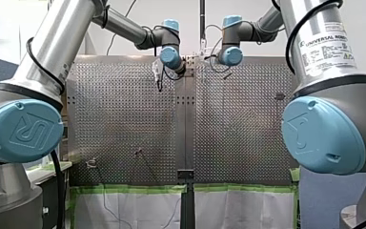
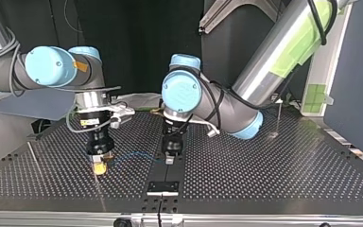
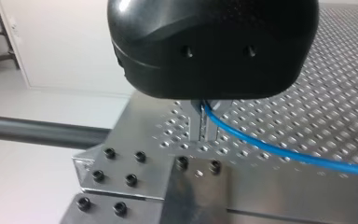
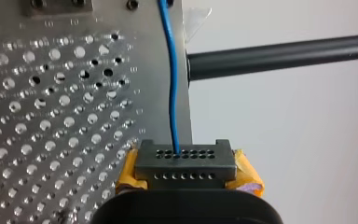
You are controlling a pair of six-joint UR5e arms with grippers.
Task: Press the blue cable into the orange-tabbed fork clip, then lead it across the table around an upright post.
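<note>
The blue cable (image 2: 128, 157) sags low over the perforated table (image 2: 274, 165) between my two grippers, around the middle of the table in the top view. My left gripper (image 3: 204, 127), black with metal fingers, is shut on the cable, and the blue cable (image 3: 303, 157) runs off to one side of it. In the top view my left gripper (image 2: 171, 156) points down at the table's middle seam. My right gripper (image 4: 185, 164), with yellow pads, holds a dark block with holes, which the blue cable (image 4: 172, 88) enters; my right gripper (image 2: 99, 165) stands at that view's left. No orange-tabbed clip is visible.
A thin upright post (image 2: 279, 116) stands at the top view's far right, and a slanted rod (image 2: 33, 153) at its left. A black plate (image 2: 163, 187) sits on the seam by the front edge. Past that edge run a bolted bracket (image 3: 121, 177) and a black bar (image 3: 42, 133).
</note>
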